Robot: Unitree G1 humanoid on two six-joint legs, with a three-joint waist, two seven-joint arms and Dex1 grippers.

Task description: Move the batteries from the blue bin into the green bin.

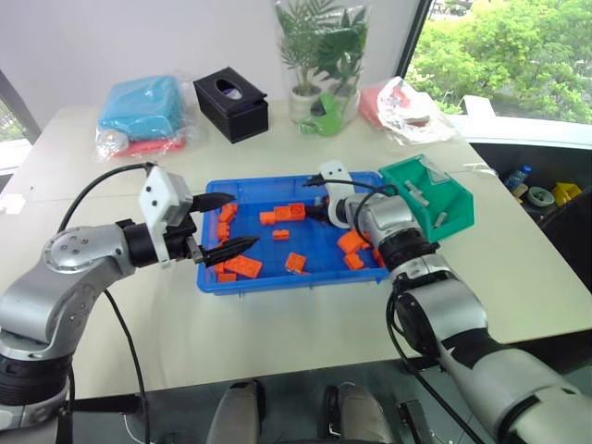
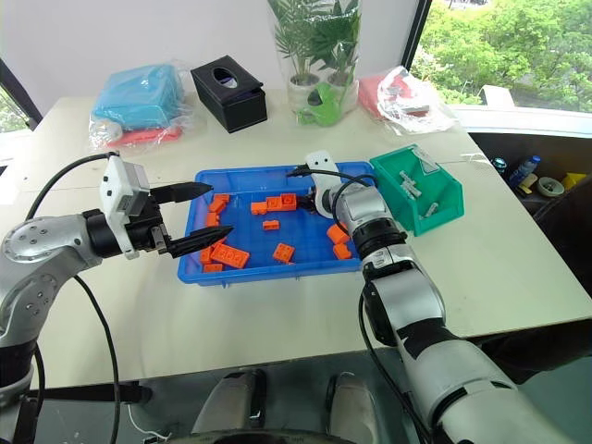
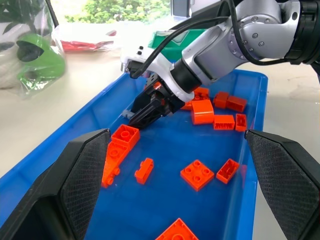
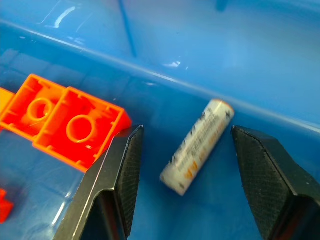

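Where the blue bin (image 4: 240, 30) wall rises, battery (image 4: 197, 146) lying between spread right pincer (image 4: 187, 165), untouched.

From my remote station, the blue bin (image 4: 150, 30) reads as smooth, glossy plastic that catches window glare, and the orange bricks (image 4: 65, 120) in it as shiny moulded plastic. The battery (image 4: 197, 146) wears a pale, satin printed wrap, while my right gripper (image 4: 182, 170) shows matt black fingers (image 4: 260, 170) with finely textured pads.
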